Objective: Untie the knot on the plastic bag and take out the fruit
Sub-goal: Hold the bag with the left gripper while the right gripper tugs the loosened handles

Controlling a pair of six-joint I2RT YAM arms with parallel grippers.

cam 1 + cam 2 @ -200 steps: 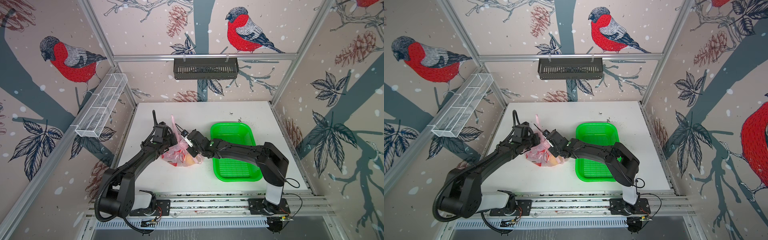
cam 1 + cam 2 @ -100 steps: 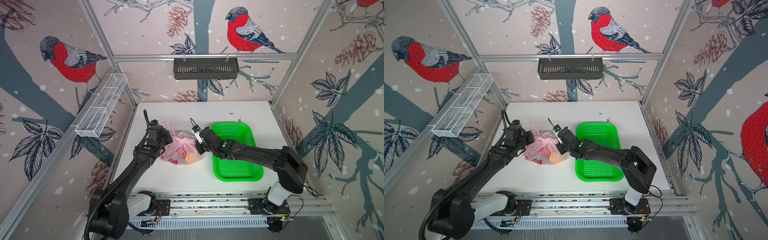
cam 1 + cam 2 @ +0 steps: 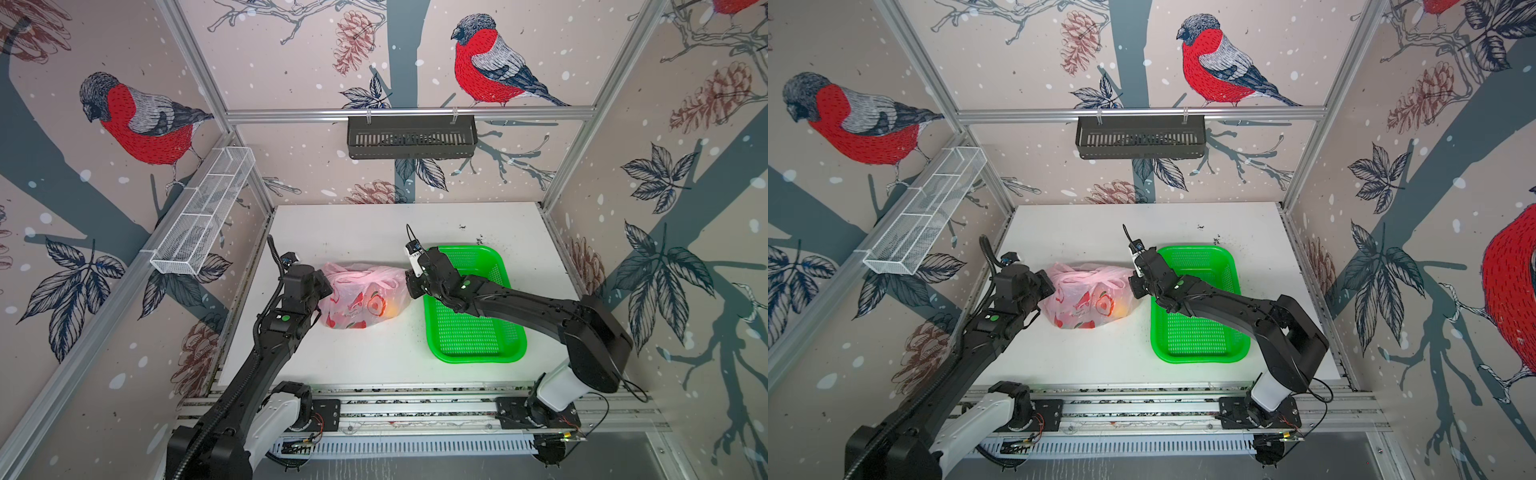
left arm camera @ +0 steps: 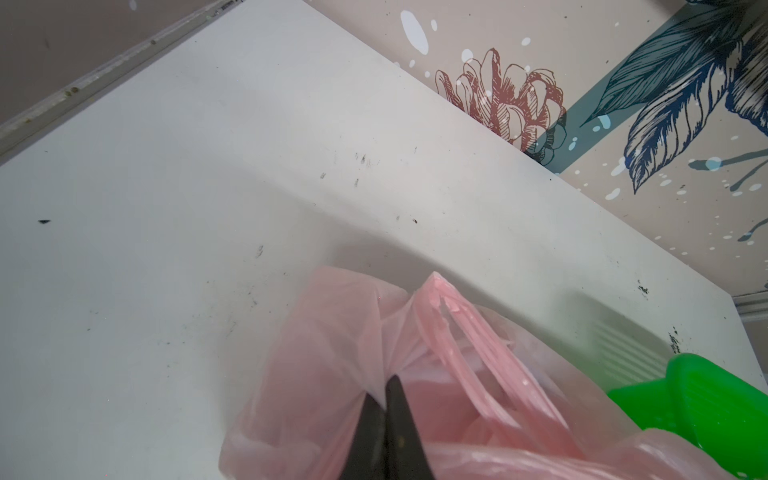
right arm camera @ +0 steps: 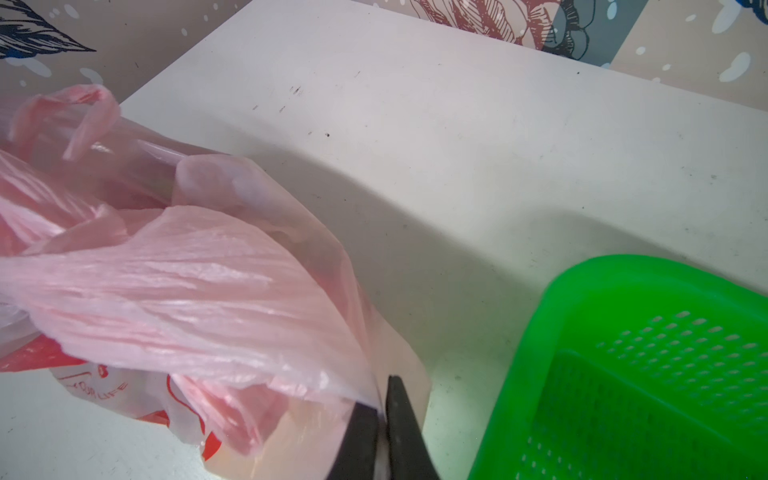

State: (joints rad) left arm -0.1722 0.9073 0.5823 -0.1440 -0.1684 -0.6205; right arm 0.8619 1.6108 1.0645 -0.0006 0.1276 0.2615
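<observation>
Plastic bag (image 3: 361, 297) lies on the white table (image 3: 374, 232) at the centre of both top views, just left of the green tray (image 3: 478, 332). Material: thin, translucent pale pink film, crinkled, with red-and-white printed shapes on its lower face. An orange fruit (image 3: 392, 309) shows through the film at lower right. The upper film lies in loose folds between the two grippers. Left gripper (image 4: 384, 388): fingers together, clamped on a fold of film at the bag's left edge. Right gripper (image 5: 382, 395): fingers nearly together, film pinched between the tips at the bag's right edge.
</observation>
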